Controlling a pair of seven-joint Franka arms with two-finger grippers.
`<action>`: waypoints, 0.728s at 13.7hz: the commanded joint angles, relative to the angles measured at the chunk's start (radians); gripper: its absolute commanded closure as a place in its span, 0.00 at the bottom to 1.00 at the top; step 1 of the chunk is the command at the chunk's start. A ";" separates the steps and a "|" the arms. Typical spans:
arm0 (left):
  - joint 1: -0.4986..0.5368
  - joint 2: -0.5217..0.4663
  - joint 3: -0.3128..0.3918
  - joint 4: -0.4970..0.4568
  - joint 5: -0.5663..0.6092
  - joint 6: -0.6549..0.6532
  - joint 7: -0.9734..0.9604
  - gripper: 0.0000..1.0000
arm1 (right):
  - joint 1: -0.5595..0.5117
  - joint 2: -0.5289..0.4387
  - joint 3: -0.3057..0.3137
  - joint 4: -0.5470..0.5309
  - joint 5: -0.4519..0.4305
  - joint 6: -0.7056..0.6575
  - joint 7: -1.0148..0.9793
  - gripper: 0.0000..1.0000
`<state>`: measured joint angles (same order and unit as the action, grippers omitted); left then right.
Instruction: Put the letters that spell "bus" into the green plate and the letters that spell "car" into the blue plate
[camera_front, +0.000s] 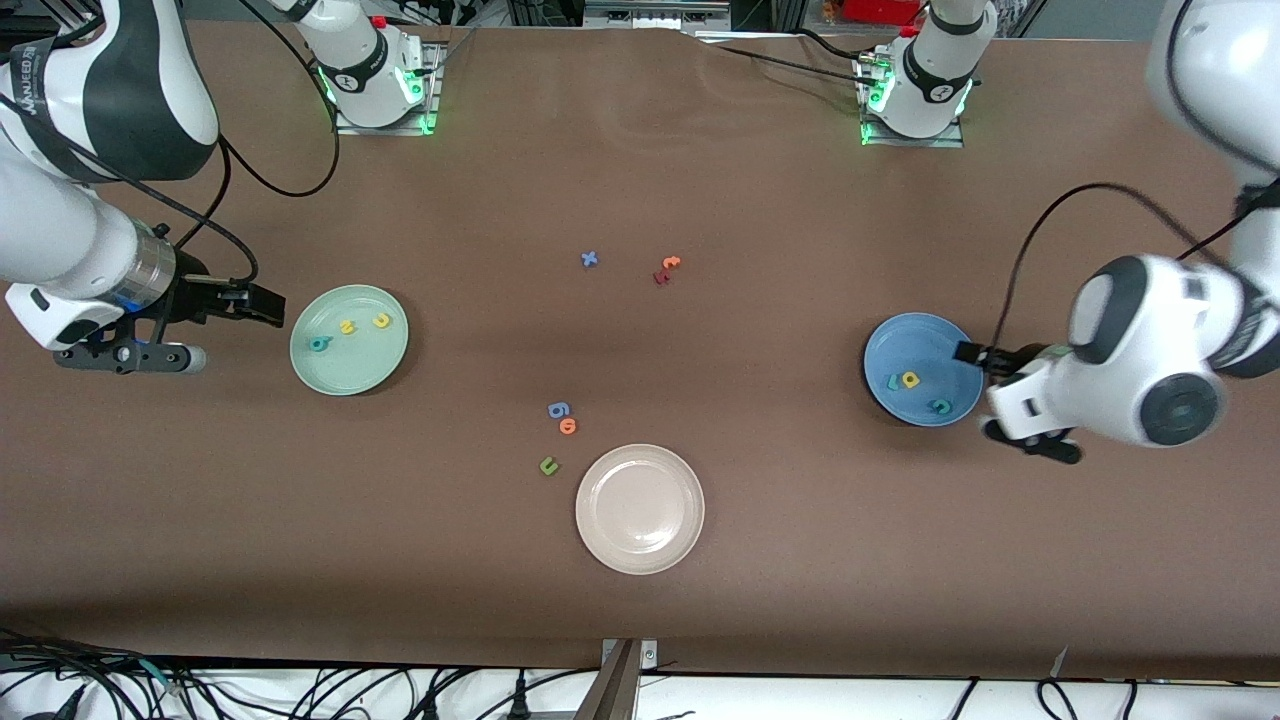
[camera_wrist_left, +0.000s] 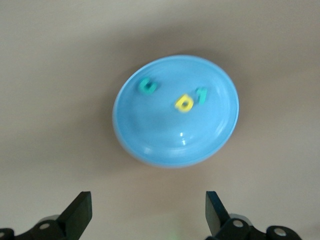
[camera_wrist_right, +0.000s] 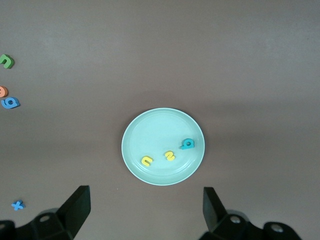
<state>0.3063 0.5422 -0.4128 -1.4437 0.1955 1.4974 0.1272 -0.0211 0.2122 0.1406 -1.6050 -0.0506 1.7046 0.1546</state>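
The green plate holds a teal "b", a yellow "s" and a yellow "u". In the blue plate lie a teal "c", a yellow "a" and a teal "r". My left gripper hangs open and empty over that plate's rim at the left arm's end. My right gripper is open and empty over bare table beside the green plate, toward the right arm's end.
An off-white plate sits nearest the front camera, with a blue "g", an orange letter and a green "u" beside it. Mid-table lie a blue "x", an orange letter and a dark red one.
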 joint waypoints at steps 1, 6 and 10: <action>0.020 -0.047 -0.004 0.064 -0.030 -0.128 0.019 0.00 | 0.001 -0.022 -0.001 -0.026 -0.014 0.013 0.000 0.01; 0.030 -0.109 0.002 0.143 -0.024 -0.250 0.014 0.00 | 0.001 -0.022 -0.001 -0.026 -0.014 0.013 0.000 0.01; -0.088 -0.230 0.148 0.080 -0.048 -0.223 -0.064 0.00 | 0.000 -0.022 -0.001 -0.026 -0.014 0.013 -0.001 0.01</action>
<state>0.2974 0.3971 -0.3583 -1.3000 0.1842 1.2629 0.1071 -0.0212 0.2123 0.1403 -1.6070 -0.0508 1.7065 0.1546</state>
